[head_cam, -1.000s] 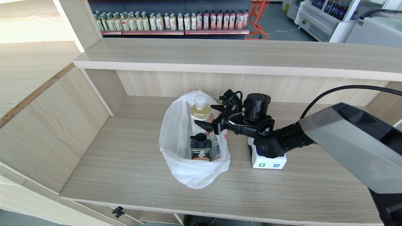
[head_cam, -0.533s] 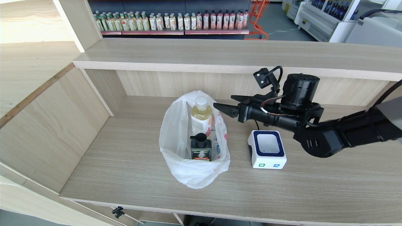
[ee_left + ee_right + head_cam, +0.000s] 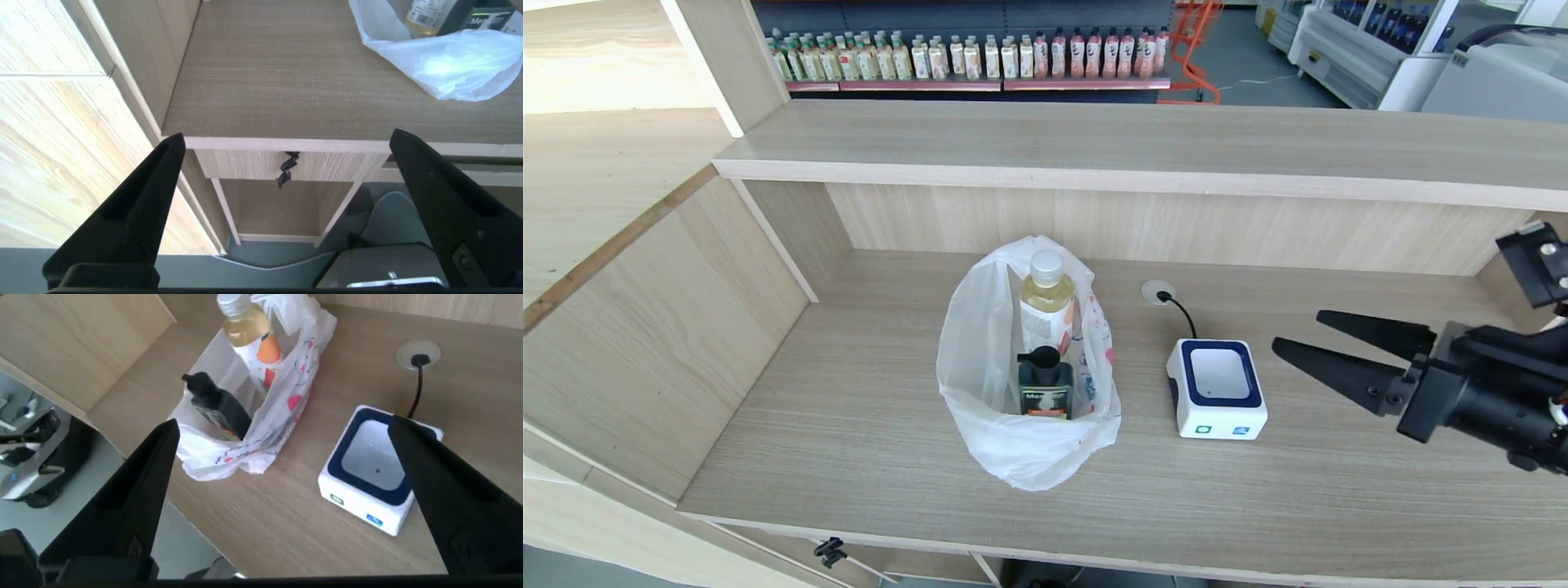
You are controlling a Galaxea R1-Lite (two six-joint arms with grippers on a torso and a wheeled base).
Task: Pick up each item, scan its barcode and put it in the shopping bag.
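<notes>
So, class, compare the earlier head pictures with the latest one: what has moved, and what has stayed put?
The right gripper drew back from the shopping bag, passing above the scanner to the robot's right; it is open and empty. The bag, its pale bottle and dark bottle, and the scanner stayed put.

wooden counter (image 3: pixel 866 408) | on it: shopping bag (image 3: pixel 992 392), scanner (image 3: pixel 1217 390) beside

The light is bright and even, and seems to come from above. On the counter (image 3: pixel 849 441) only soft, weak shadows lie around the shopping bag (image 3: pixel 980 384) and the scanner (image 3: pixel 1217 380). A wooden surface (image 3: pixel 596 49) at far left is overexposed, almost white. Straight edges bend near the head view's borders.
</notes>
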